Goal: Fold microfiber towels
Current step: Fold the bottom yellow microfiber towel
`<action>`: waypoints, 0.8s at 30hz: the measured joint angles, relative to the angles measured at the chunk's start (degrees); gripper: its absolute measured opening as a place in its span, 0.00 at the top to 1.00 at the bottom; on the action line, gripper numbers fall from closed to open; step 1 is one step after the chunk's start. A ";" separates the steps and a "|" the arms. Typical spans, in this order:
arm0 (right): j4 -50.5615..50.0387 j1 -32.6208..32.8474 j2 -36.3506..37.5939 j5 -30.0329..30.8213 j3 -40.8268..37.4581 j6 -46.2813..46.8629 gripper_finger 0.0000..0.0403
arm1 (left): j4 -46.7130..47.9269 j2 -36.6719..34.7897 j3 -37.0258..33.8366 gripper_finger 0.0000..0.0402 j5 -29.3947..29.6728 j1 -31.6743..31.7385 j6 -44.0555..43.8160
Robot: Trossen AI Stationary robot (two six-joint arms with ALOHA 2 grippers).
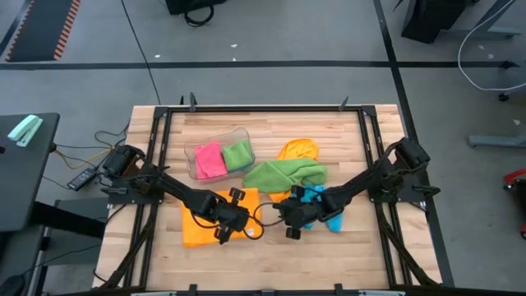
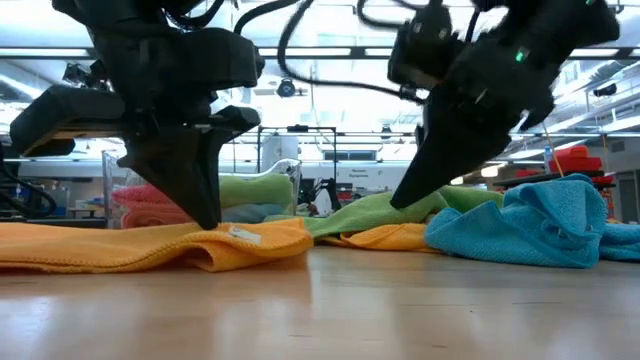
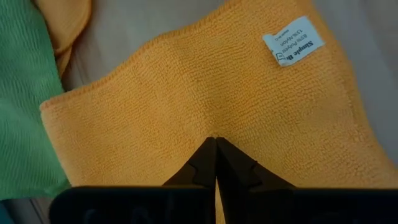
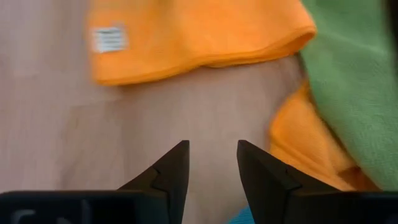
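Note:
An orange microfiber towel [image 1: 201, 224] lies spread on the wooden table at centre left, its white label [image 3: 292, 40] facing up. My left gripper [image 3: 216, 140] is shut on it near its right edge. My right gripper [image 4: 212, 163] hangs open over bare wood just right of that towel, touching nothing. A blue towel [image 1: 322, 202] lies bunched under the right arm. A green towel [image 1: 283, 173] lies crumpled past it, partly over a second orange towel [image 1: 297, 150]. My left gripper has its shut fingertips [image 2: 208, 222] on the orange towel's upper surface [image 3: 211, 127], a little in from the edge with the label. The fingers come steeply from above. A faint crease runs off from the tips. The towel lies on the table.
A clear plastic tub [image 1: 196, 164] at the far left of the work area holds a pink towel [image 1: 209, 159] and a green one [image 1: 238, 154]. A black frame [image 1: 263, 109] borders the table. Bare wood shows along the near edge.

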State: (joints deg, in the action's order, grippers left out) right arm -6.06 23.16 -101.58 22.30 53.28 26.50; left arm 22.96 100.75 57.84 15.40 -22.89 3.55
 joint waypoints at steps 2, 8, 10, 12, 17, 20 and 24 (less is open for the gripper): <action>-0.58 0.23 -0.20 0.09 -0.02 -0.61 0.68 | -0.03 0.00 0.00 0.96 0.03 0.22 0.11; -4.76 0.08 -0.22 0.09 0.39 -0.06 0.81 | -0.04 0.00 0.00 0.93 0.04 0.33 0.09; -6.22 0.00 -0.22 0.20 0.39 1.16 0.88 | -0.04 0.00 0.00 0.93 0.02 0.30 0.07; -5.99 0.37 -0.22 -0.02 0.46 0.46 0.92 | -0.04 0.00 0.00 0.93 0.04 0.33 0.09; -4.55 1.18 -0.22 0.17 1.40 -2.63 0.98 | 0.04 0.00 0.07 0.96 0.04 0.33 0.16; -1.63 1.13 -0.23 0.17 1.40 -3.11 0.97 | 1.31 0.00 1.51 0.96 0.02 0.33 0.11; 2.49 1.14 -1.48 -0.37 1.31 -3.87 0.93 | 3.12 -0.02 2.74 0.94 0.02 0.20 -1.83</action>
State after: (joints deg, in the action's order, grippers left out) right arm -3.57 24.29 -103.06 21.93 54.59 22.63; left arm 26.08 100.73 60.59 15.42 -22.70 1.72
